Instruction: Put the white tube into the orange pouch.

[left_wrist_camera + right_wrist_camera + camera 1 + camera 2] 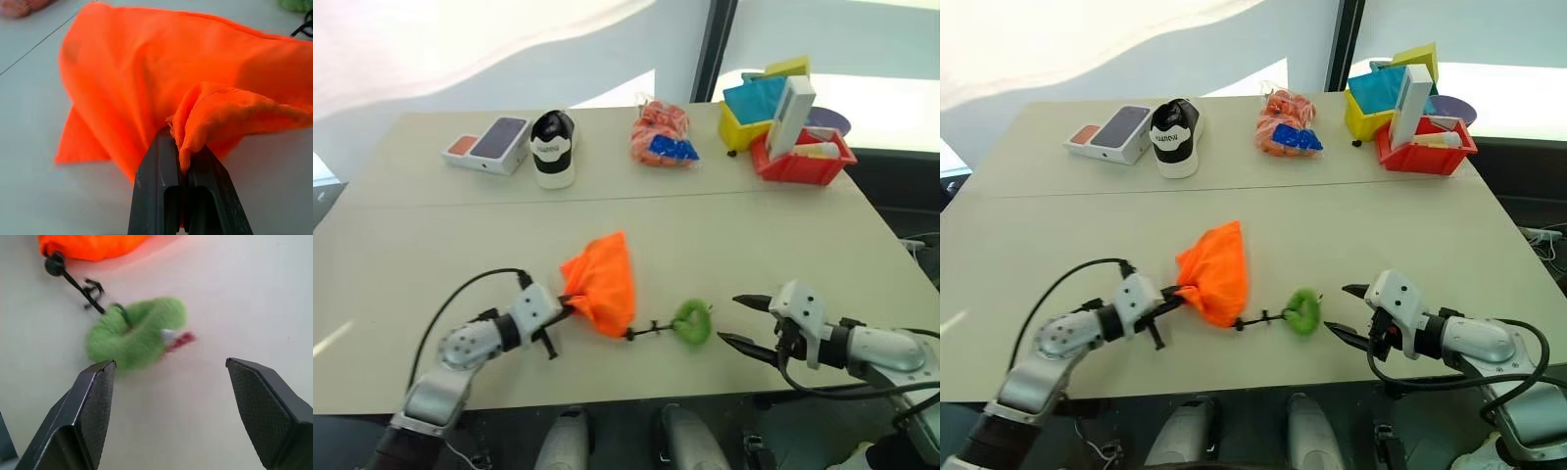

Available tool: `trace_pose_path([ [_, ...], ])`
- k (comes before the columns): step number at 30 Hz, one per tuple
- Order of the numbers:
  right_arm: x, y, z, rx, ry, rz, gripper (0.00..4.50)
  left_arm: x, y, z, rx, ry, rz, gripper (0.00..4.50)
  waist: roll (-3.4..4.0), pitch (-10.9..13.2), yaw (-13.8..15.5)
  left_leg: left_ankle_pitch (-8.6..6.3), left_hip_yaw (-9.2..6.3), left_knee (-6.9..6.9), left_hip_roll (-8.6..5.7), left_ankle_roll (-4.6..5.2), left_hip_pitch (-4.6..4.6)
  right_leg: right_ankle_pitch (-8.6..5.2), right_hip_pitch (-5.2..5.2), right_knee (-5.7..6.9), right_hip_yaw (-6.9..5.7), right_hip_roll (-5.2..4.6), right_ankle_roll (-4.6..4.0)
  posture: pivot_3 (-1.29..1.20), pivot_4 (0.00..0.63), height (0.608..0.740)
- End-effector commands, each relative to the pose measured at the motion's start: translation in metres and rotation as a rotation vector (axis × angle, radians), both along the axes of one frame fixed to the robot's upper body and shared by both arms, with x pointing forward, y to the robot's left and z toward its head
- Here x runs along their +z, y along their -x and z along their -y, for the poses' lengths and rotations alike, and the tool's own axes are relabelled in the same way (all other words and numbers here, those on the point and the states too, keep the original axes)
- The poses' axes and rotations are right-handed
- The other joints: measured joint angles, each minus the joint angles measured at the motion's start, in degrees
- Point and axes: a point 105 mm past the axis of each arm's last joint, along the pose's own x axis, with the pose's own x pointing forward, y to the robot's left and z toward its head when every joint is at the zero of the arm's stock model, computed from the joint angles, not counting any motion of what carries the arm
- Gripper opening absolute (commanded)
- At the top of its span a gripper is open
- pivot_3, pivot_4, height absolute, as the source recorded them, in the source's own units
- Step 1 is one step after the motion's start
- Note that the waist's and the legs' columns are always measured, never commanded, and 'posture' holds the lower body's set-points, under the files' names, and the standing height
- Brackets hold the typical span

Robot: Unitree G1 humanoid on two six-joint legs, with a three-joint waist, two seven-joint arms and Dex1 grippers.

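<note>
Pouch-opening stage, seen from the head camera. Orange pouch (600, 284) slumped on the near half of the desk (754, 245), its black cord (651, 329) trailing toward the robot's right and ending in a green fuzzy ring (692, 321). Left gripper (566, 305) clamped tight on a fold of the pouch's hem at the side nearest the left arm, fabric bunched between the two black fingers (pinch clearest from the left wrist). Fold probably held so as to anchor one lip of the mouth and lift it off the desk while the other arm works.

Right gripper (728, 319) spread wide and holding nothing, low over the desk just beside the green ring, fingers pointed at it. Likely placed there to catch the ring or cord, or the opposite lip, and draw the mouth apart.

Whereabouts of the white tube: in the red bin. Shoe (553, 147), orange mesh bag (661, 132) and red bin (803, 166) well apart along the far edge, out of the working area.

Insertion judged not yet begun; mouth gathered, not spread.
</note>
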Motion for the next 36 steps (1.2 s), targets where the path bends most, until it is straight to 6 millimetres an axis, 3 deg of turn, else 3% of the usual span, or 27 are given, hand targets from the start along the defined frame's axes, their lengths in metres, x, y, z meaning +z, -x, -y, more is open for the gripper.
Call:
trace_pose_path([
  [1, 0.012, 0.003, -0.012, 0.059, -0.014, 0.026, 3.75, 0.007, -0.001, -0.014, 0.030, 0.050, -0.019, 0.03, 0.00, 0.0, -0.3, 0.00, 0.01, 0.00, 0.00, 0.00, 0.00, 0.00, 0.00, 0.00, 0.00, -0.01, 0.00, 0.00, 0.150, 0.740],
  [6, 0.018, 0.006, -0.032, 0.123, -0.042, 0.033, 3.75, 0.024, 0.003, -0.003, -0.021, 0.192, -0.116, 0.03, -0.04, 0.0, -0.3, 0.00, 0.03, 0.02, -0.02, 0.00, -0.05, 0.02, 0.01, -0.02, 0.01, -0.07, 0.01, 0.00, 0.150, 0.740],
  [9, 0.022, 0.007, -0.052, 0.174, -0.081, 0.036, 3.75, 0.040, 0.010, -0.003, -0.087, 0.259, -0.226, 0.91, -0.09, 0.0, -0.4, 0.00, -0.02, 0.02, 0.00, 0.00, -0.03, 0.02, 0.00, 0.03, -0.01, -0.04, 0.01, 0.00, 0.150, 0.740],
  [14, 0.026, 0.015, -0.081, 0.284, -0.120, 0.012, 3.75, 0.045, 0.025, -0.011, -0.145, 0.190, -0.372, 3.24, -0.07, 0.1, -0.7, 0.00, -0.03, 0.01, 0.01, 0.00, -0.02, 0.01, -0.04, 0.06, -0.03, -0.01, 0.00, 0.00, 0.150, 0.740],
  [17, 0.022, 0.017, -0.096, 0.341, -0.107, -0.018, 3.75, 0.045, 0.032, -0.020, -0.161, 0.165, -0.434, 3.24, -0.07, 0.1, -0.8, 0.00, 0.00, -0.02, 0.02, 0.00, -0.03, 0.00, -0.09, 0.06, -0.01, -0.01, -0.01, 0.00, 0.150, 0.740],
  [19, 0.013, 0.006, -0.101, 0.326, -0.061, -0.024, 3.75, 0.043, 0.031, -0.029, -0.136, 0.140, -0.447, 3.24, -0.07, 0.1, -0.7, 0.00, -0.01, -0.03, 0.02, 0.00, -0.03, 0.00, -0.10, 0.06, -0.01, -0.02, -0.02, 0.00, 0.150, 0.740],
  [22, 0.006, -0.006, -0.105, 0.296, -0.046, -0.060, 3.75, 0.046, 0.031, -0.038, -0.117, 0.139, -0.447, 3.24, -0.11, 0.1, -0.6, 0.00, -0.01, 0.00, 0.02, 0.00, -0.06, 0.01, -0.13, 0.05, -0.01, -0.05, -0.06, 0.00, 0.150, 0.740],
  [28, -0.008, -0.011, -0.106, 0.245, -0.048, -0.132, 3.75, 0.058, 0.032, -0.043, -0.099, 0.179, -0.428, 3.24, -0.11, 0.1, -0.5, 0.00, 0.00, -0.04, 0.01, 0.00, -0.15, 0.11, -0.16, -0.02, -0.01, -0.12, -0.24, 0.00, 0.150, 0.740],
  [34, -0.011, -0.008, -0.094, 0.178, -0.082, -0.171, 0.76, 0.060, 0.032, -0.051, -0.068, 0.192, -0.431, 3.32, -0.11, 0.1, -0.6, 0.00, -0.02, -0.09, 0.01, 0.00, -0.14, 0.11, -0.19, 0.01, -0.02, -0.07, -0.24, 0.00, 0.150, 0.740],
  [36, -0.009, -0.008, -0.084, 0.148, -0.082, -0.164, 0.05, 0.059, 0.033, -0.050, -0.074, 0.178, -0.433, 3.32, -0.11, 0.1, -0.4, 0.00, -0.02, -0.07, 0.01, 0.00, -0.14, 0.11, -0.18, 0.01, -0.03, -0.07, -0.24, 0.00, 0.150, 0.740],
])
